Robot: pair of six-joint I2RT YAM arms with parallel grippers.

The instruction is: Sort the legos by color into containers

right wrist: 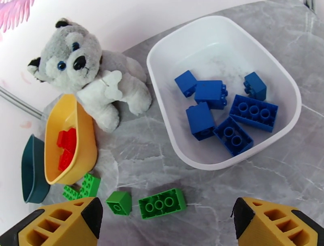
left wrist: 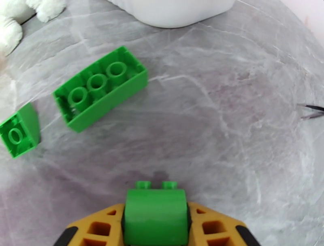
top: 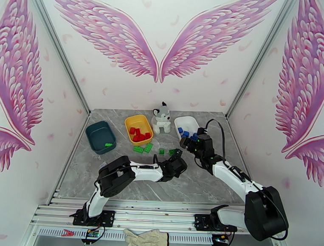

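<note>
My left gripper (left wrist: 156, 228) is shut on a green lego (left wrist: 156, 202), low over the table (left wrist: 227, 133). Ahead of it lie a long green lego (left wrist: 101, 88) with its underside up and a small green one (left wrist: 19, 129). My right gripper (right wrist: 166, 226) hangs open in front of the white container (right wrist: 283, 87), with nothing between its fingers (right wrist: 69, 222). Several blue legos (right wrist: 210, 107) lie in that tub. The yellow container (right wrist: 83, 133) holds red legos (right wrist: 67, 145). In the dark teal container (top: 100, 137) lies a green lego (top: 108, 144). More green legos (top: 143, 148) lie loose in front of the yellow tub.
A grey-white plush husky (top: 162, 118) sits between the yellow tub (top: 139, 129) and the white tub (top: 187, 124). The two grippers are close together near the table's middle, the left gripper (top: 176, 161) just below the right gripper (top: 191, 141). Side rails border the table.
</note>
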